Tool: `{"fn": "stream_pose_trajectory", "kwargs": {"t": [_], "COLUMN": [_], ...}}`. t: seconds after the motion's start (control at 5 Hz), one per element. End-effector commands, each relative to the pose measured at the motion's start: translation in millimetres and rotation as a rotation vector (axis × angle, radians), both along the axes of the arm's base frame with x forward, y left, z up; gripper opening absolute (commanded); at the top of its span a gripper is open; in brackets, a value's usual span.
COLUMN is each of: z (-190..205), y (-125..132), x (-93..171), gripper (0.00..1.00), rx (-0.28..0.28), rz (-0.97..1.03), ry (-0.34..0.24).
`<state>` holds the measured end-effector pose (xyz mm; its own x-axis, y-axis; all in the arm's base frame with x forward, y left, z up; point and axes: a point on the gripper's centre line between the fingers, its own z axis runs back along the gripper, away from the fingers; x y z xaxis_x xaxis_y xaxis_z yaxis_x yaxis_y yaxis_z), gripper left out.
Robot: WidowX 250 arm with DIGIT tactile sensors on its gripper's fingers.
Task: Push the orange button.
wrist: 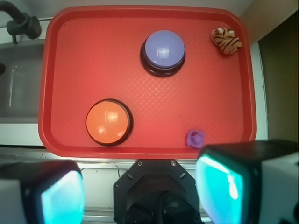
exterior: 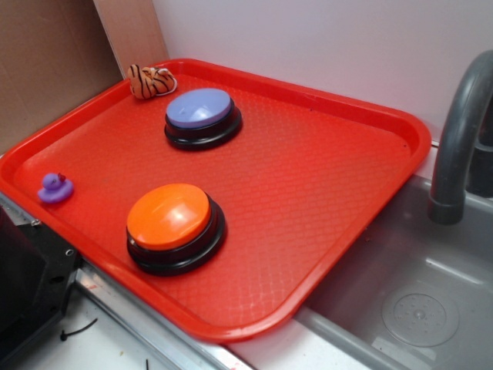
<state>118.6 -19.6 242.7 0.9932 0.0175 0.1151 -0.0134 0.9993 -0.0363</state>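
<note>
The orange button, a glossy orange dome on a black round base, sits near the front edge of the red tray. In the wrist view my gripper hangs high over the robot's black base, back from the tray's near edge, open with nothing between its teal pads. The button lies ahead and slightly left of it. The exterior view does not show the gripper.
A lavender-blue button stands farther back on the tray. A striped tiger toy lies in a far corner, a small purple duck near the front edge. A grey sink with faucet adjoins the tray.
</note>
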Motion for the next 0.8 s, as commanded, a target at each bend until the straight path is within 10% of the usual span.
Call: {"fn": "stream_pose_trajectory", "kwargs": {"t": [0.0, 0.2, 0.6], "z": [0.0, -33.3, -86.6], "y": [0.0, -50.0, -118.5], "x": [0.0, 23.1, 44.4], "gripper": [1.0, 1.0, 1.0], "rx": [0.0, -0.015, 0.067], "rz": [0.0, -0.16, -0.402], "ry": [0.0, 0.078, 0.0]}}
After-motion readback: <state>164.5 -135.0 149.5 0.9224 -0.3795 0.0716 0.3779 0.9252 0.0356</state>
